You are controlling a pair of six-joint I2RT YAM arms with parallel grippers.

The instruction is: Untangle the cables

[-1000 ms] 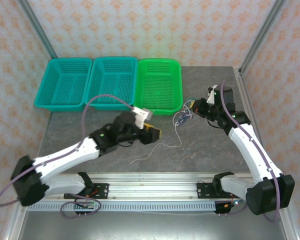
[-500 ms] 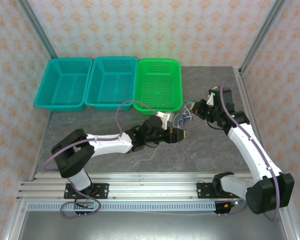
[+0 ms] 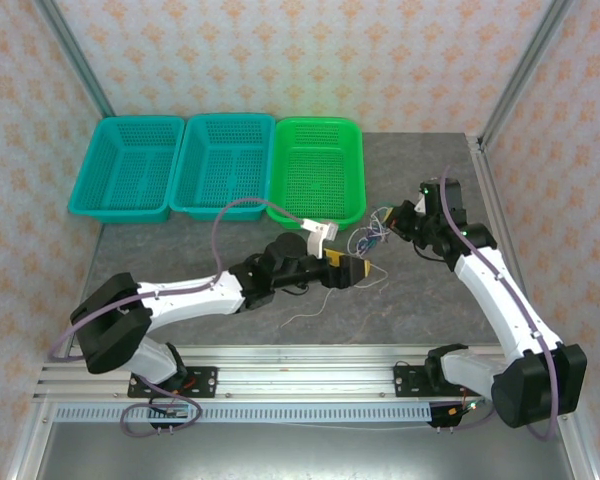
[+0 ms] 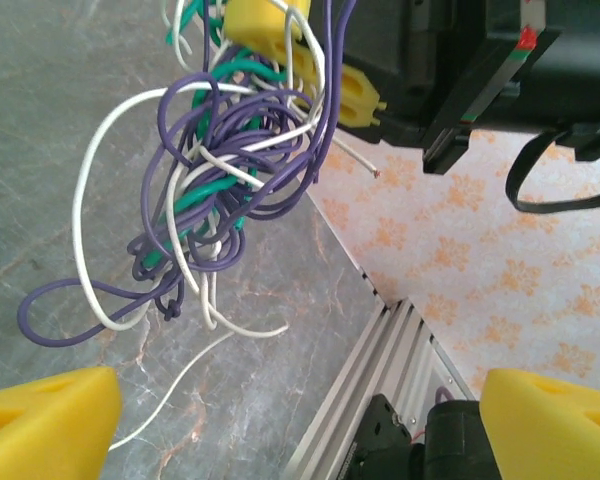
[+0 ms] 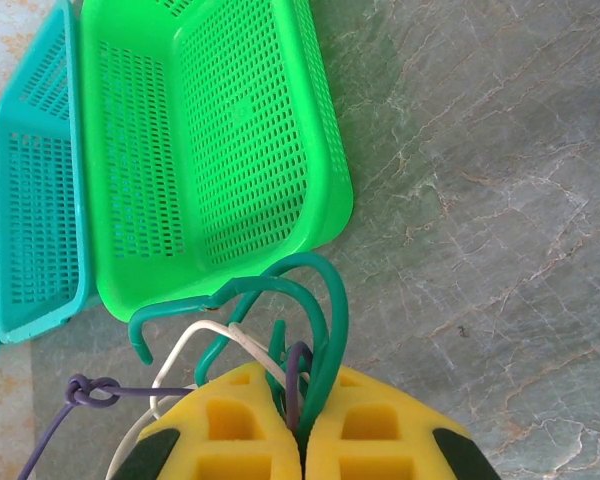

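Observation:
The cables point(image 3: 366, 238) form a tangle of purple, green and white wires hanging from my right gripper point(image 3: 388, 224), just right of the green basket. In the right wrist view that gripper point(image 5: 302, 440) is shut on green, purple and white strands point(image 5: 325, 330). The left wrist view shows the tangle point(image 4: 220, 170) dangling above the table from the right gripper's yellow fingers point(image 4: 280, 40). My left gripper point(image 3: 352, 270) sits just on the near side of the tangle. It is open point(image 4: 300, 430), and nothing lies between its yellow fingertips point(image 4: 40, 425). A loose white wire point(image 3: 318, 306) lies on the table below it.
A green basket point(image 3: 315, 175) and two teal baskets point(image 3: 225, 165) point(image 3: 125, 168) stand in a row at the back left. The grey stone table point(image 3: 420, 300) ends at an aluminium rail point(image 3: 300, 360) along the near edge.
My left arm has reached right towards the tangle, and its jaws have opened wide. The right gripper has held still with the cables.

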